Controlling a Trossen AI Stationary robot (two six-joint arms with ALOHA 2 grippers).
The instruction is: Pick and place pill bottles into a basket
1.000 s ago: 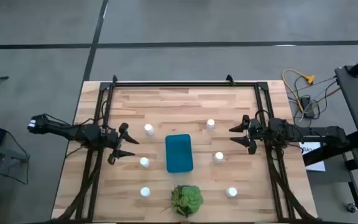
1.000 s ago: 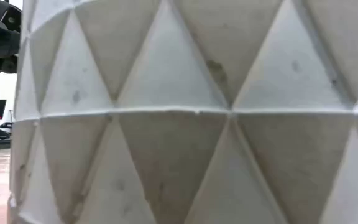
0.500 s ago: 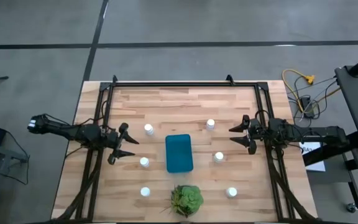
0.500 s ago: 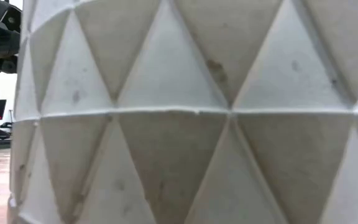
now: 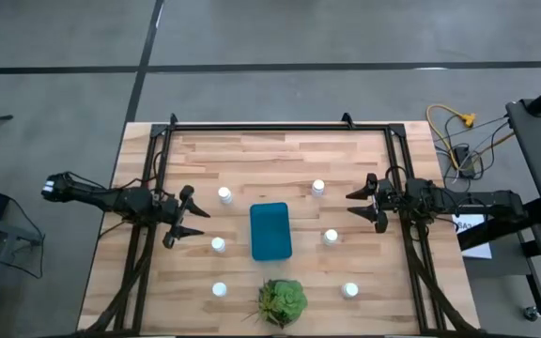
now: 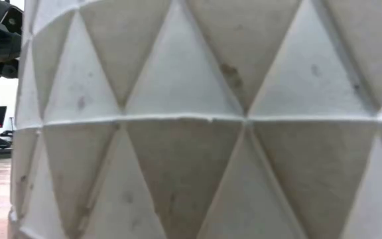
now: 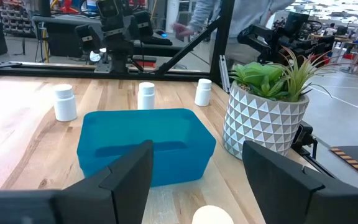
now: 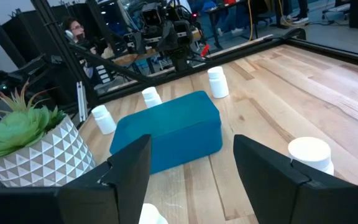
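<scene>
The teal basket (image 5: 270,231) stands mid-table; it also shows in the left wrist view (image 7: 145,146) and the right wrist view (image 8: 169,130). Several white pill bottles stand upright on the wood around it: to its left (image 5: 224,195), (image 5: 218,245), (image 5: 219,290) and to its right (image 5: 318,188), (image 5: 331,237), (image 5: 349,290). My left gripper (image 5: 195,223) hovers open left of the basket, beside a bottle (image 7: 211,214). My right gripper (image 5: 353,207) hovers open right of the basket, between two bottles (image 8: 309,154), (image 8: 151,214). Both are empty.
A green plant (image 5: 282,300) in a white triangle-patterned pot (image 7: 263,127) stands at the near edge, just in front of the basket; the pot fills the low view (image 6: 197,119). A black frame (image 5: 261,126) runs along the table's far edge and sides. People show beyond the table (image 7: 197,18).
</scene>
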